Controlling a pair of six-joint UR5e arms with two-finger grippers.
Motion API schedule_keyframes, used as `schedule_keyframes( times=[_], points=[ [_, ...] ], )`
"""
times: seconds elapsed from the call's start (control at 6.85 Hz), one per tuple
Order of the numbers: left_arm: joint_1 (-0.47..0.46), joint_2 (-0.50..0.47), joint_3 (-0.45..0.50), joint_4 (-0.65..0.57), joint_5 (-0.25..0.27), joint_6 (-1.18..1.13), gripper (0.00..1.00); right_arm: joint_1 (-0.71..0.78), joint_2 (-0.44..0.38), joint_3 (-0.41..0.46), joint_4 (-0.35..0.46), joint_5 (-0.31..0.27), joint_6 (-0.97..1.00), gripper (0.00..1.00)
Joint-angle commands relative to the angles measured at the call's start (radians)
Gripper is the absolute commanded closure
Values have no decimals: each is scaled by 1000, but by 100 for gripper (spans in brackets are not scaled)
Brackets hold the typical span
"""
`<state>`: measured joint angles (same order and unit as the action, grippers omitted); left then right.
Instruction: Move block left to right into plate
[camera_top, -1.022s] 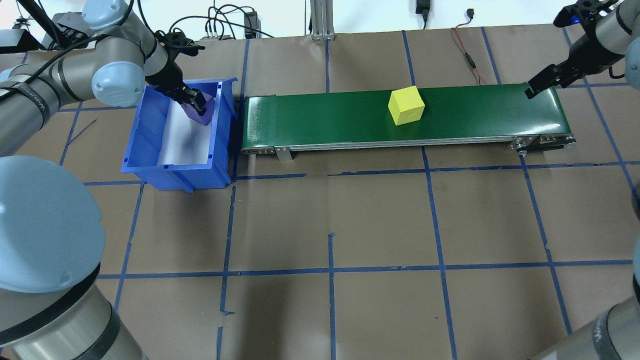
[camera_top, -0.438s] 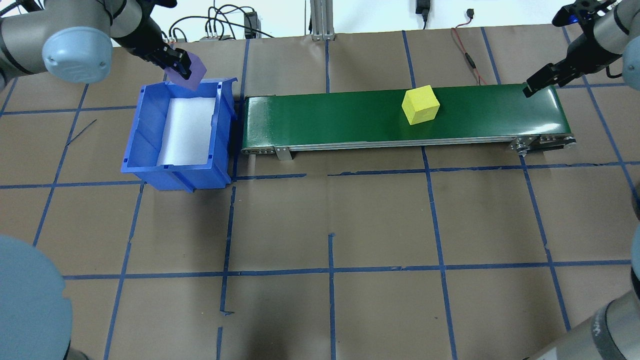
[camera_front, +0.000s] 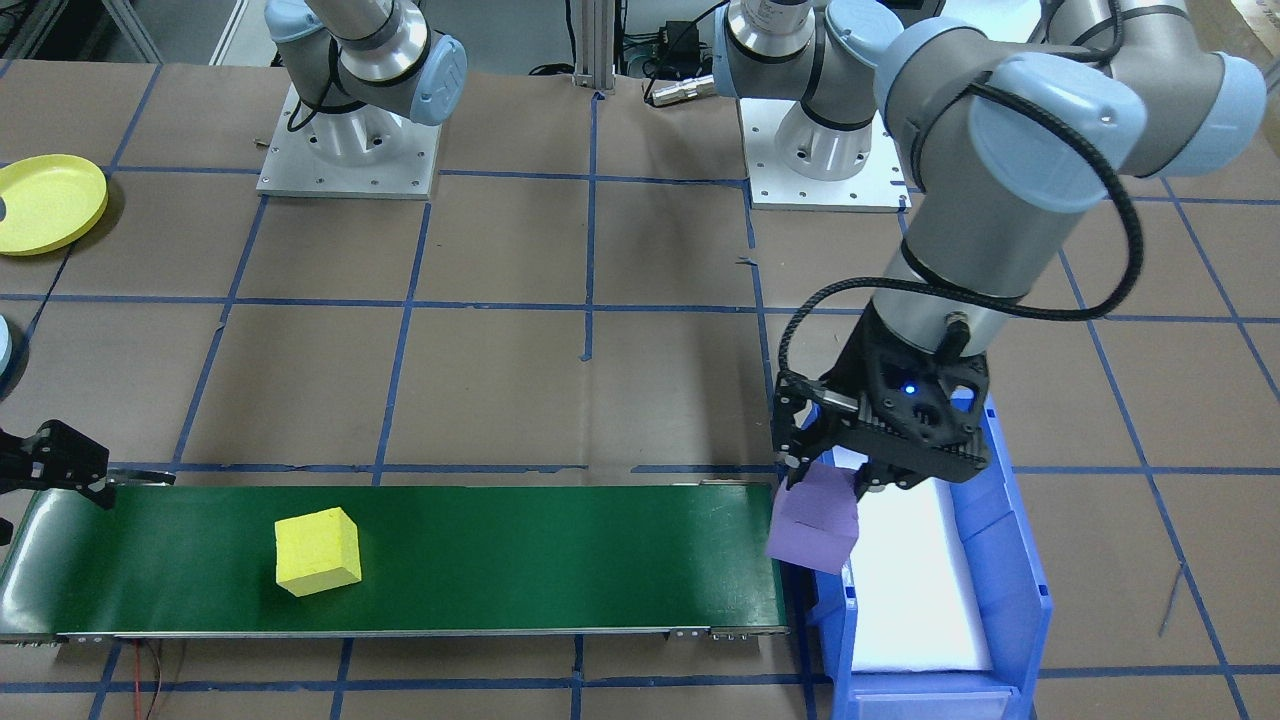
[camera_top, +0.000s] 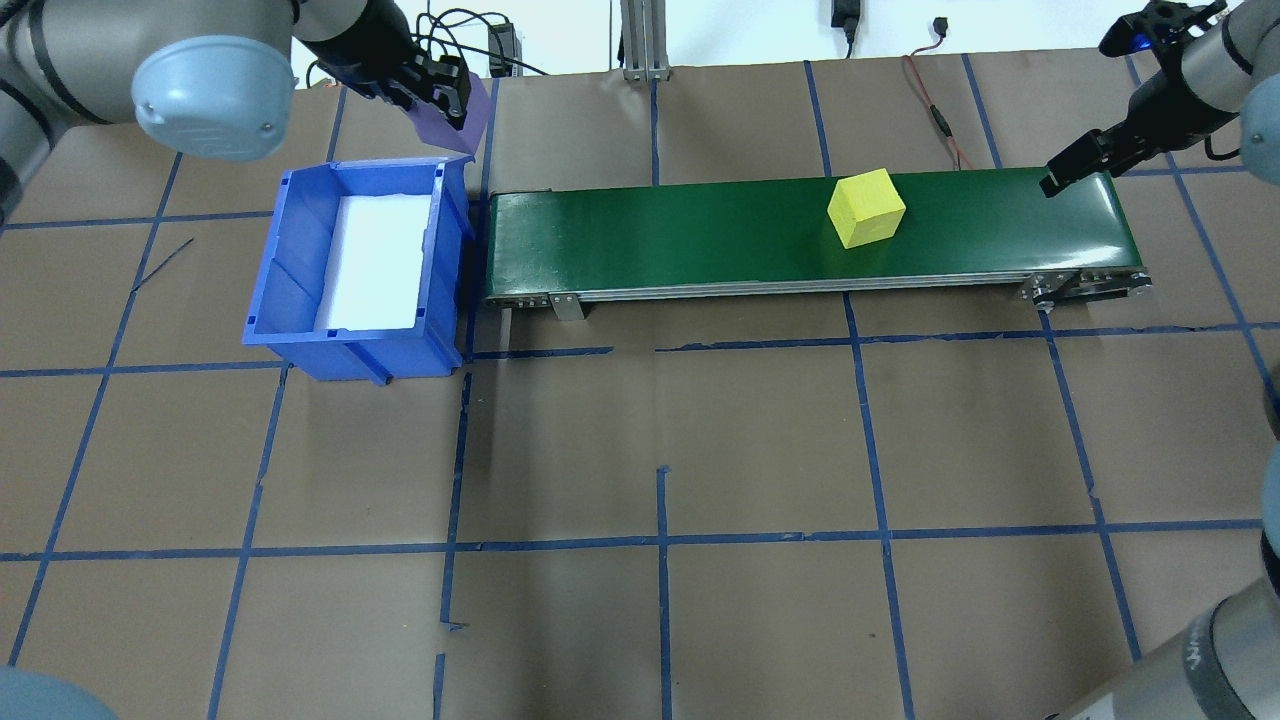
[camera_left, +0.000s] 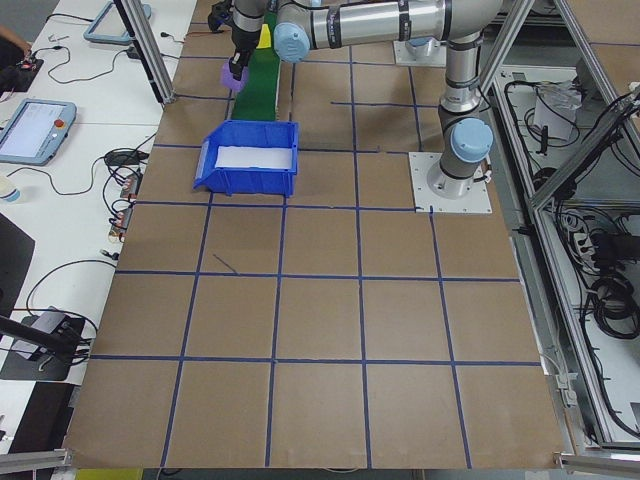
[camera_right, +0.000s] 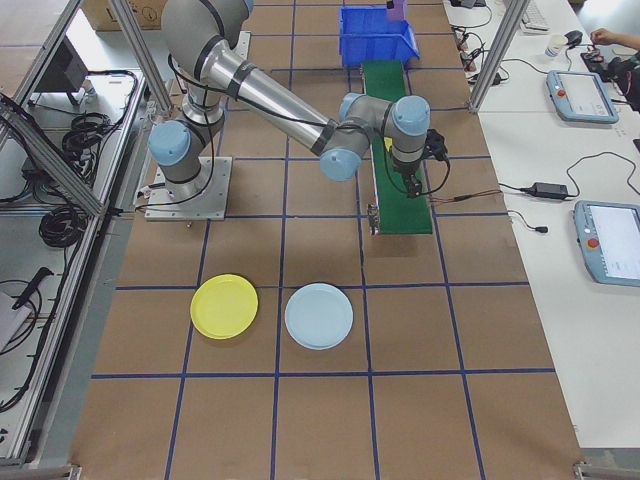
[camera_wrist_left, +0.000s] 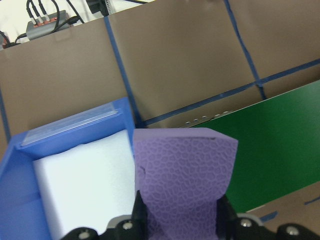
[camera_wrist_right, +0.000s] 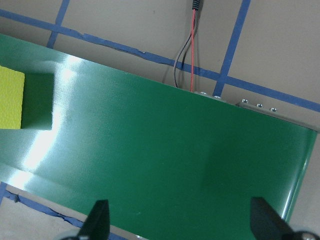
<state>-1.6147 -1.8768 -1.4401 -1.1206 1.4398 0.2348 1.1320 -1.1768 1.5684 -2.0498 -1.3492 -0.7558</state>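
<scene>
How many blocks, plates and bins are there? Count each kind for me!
Blocks: 2, a purple block in the left hand and a yellow block on the green belt
Plates: 2, a yellow plate and a light blue plate
Bins: 1, a blue bin
Total: 5

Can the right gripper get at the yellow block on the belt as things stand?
Probably yes. The right gripper is open and empty above the belt's far end, and the yellow block sits uncovered on the belt with nothing between them. The left gripper is away by the bin.

Purple block (camera_wrist_left: 182, 182), yellow block (camera_top: 866, 207), green belt (camera_top: 700, 235).
</scene>
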Motion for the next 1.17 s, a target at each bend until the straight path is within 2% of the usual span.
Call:
schedule_keyframes(
  times=[0.0, 0.15, 0.29, 0.44, 0.58, 0.73, 0.88, 1.02],
  points=[
    [-51, -63, -14, 5, -16, -51, 53, 0, 2, -11, -24, 7, 1, 0],
    [-53, -96, -16, 5, -19, -51, 53, 0, 3, 1, -23, 8, 4, 0],
    [-54, -104, -32, -7, -44, -46, 53, 0, 9, -17, -23, 16, 38, 0],
    [-53, -105, -75, 5, -44, -36, 52, 0, 34, -19, -21, 45, 96, 0],
    [-53, -105, -75, 22, -44, -37, 22, 0, 35, -30, -18, 82, 121, 0],
    [-53, -107, -77, 27, -44, -41, 13, 0, 39, -43, -9, 103, 130, 0],
    [-53, -110, -75, 28, -44, -45, 7, 0, 45, -42, -6, 161, 176, 0],
    [-53, -104, -53, 30, -42, -49, 0, 0, 51, -39, 9, 179, 182, 0]
  ],
)
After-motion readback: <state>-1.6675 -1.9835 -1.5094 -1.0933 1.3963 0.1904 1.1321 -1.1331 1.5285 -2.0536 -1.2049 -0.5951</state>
